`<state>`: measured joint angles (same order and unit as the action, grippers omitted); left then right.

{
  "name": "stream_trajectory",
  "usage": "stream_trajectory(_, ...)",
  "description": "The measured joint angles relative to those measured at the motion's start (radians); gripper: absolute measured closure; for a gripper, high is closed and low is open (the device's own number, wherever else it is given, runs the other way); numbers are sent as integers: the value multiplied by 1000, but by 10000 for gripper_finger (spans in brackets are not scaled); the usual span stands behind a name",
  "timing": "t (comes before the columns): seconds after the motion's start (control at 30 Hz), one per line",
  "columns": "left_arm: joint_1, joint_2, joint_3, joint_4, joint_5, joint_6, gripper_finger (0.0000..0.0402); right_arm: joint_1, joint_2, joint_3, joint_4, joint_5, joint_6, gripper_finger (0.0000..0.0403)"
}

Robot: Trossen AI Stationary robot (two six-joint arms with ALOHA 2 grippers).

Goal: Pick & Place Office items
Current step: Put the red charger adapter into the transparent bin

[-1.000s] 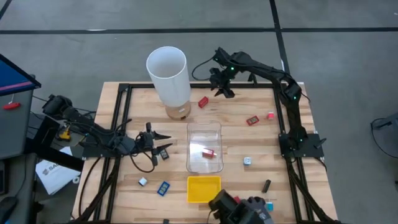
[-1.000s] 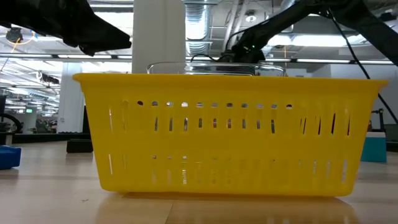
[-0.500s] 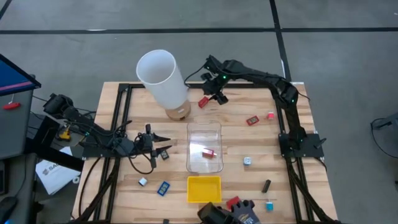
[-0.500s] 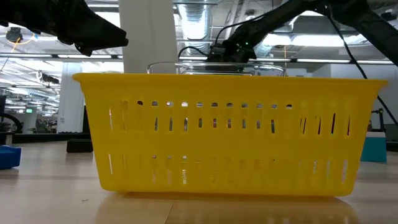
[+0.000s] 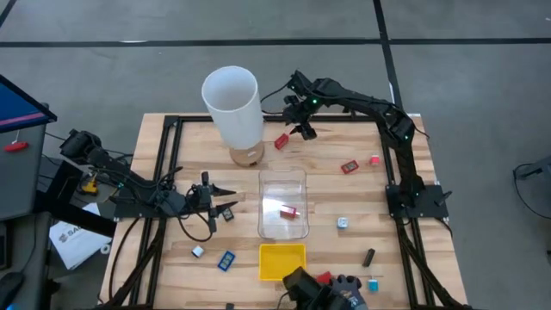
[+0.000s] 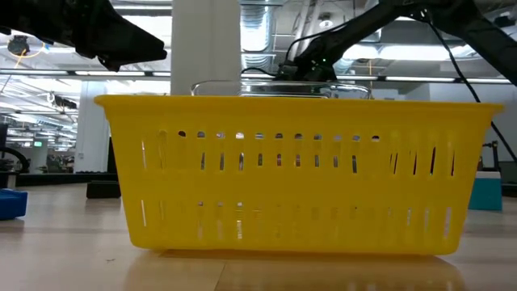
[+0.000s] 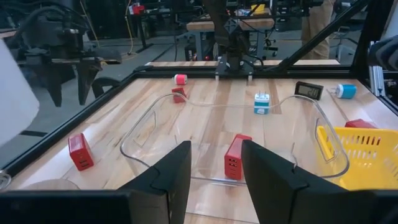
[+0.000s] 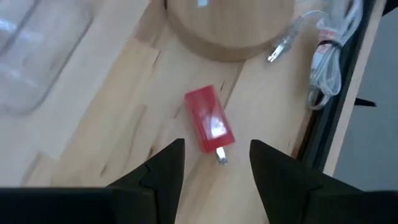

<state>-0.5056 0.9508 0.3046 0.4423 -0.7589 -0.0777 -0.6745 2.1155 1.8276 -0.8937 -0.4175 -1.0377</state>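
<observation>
While the red charger-like item (image 8: 209, 126) lies on the wood beside the cylinder's round base (image 8: 229, 28), the right gripper (image 5: 299, 120) hovers over it, fingers apart; the left gripper (image 5: 225, 197), also spread, faces the clear bin (image 5: 282, 205).

A tall white cylinder (image 5: 233, 102) stands upright on a round wooden base (image 5: 246, 156) near the table's far edge; a clear plastic bin (image 5: 283, 204) sits mid-table; just beyond its near end lies 1 yellow basket (image 5: 281, 261); a white cord with a plug (image 8: 314, 34) lies beside the wooden base.
</observation>
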Motion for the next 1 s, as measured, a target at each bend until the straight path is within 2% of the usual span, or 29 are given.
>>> stream_trajectory(0.17,0,0,0,0,1,-1,266,-69,0,0,35,-26,239,228)
stream_trajectory(0.23,0,0,0,0,1,-1,266,-96,0,-4,20,-26,283,228)
stream_trajectory(0.37,0,0,0,5,3,0,266,-86,0,-52,14,-28,255,228)
stream_trajectory(0.53,0,0,0,10,3,1,266,-37,2,-132,142,-29,219,228)
stream_trajectory(0.63,0,0,0,10,3,-1,266,-27,-1,-142,202,-30,218,228)
stream_trajectory(1.0,0,0,0,10,7,-5,266,17,0,-181,225,-30,169,228)
